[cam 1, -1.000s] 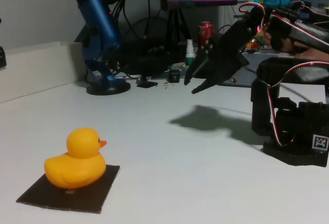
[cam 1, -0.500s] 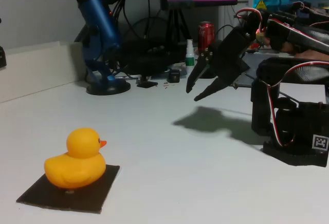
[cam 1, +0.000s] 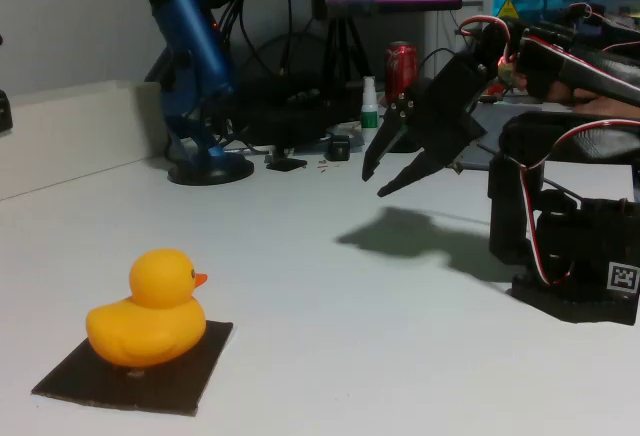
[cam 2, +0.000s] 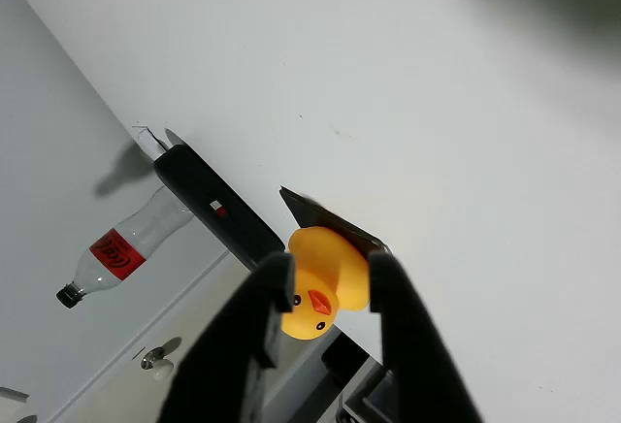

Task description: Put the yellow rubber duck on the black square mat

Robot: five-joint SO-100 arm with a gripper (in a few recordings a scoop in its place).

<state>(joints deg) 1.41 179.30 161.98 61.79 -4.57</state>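
White table (cam 1: 330,306), orange-yellow rubber duck (cam 1: 146,313), orange beak

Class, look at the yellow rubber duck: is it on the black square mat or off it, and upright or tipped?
On it and upright: the yellow rubber duck sits on the black square mat, head up, beak sideways.

Fixed view: the duck (cam 1: 147,310) sits on the mat (cam 1: 190,376) at the bench's (cam 1: 330,356) front left, with the microphone (cam 1: 195,66) behind the mat, the can (cam 1: 400,59) behind and right, and the gripper (cam 1: 374,172) raised well right of it.
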